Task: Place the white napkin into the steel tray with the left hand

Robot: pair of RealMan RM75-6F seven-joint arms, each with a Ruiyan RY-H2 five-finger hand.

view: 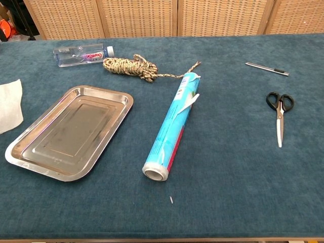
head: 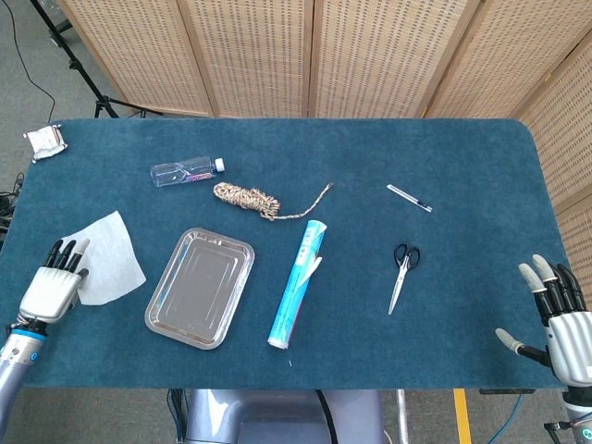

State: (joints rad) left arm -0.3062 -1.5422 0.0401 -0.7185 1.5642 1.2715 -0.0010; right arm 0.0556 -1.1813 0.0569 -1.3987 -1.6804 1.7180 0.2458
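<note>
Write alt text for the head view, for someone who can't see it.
Seen from above, the robot's left hand rests at the edge of a white napkin on a blue table, left of an empty steel tray. A blue foil roll, scissors, rope and bottle lie around; the right hand is open.

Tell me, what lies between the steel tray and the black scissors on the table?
The blue roll lies between the steel tray and the scissors; the head view shows it best.
</note>
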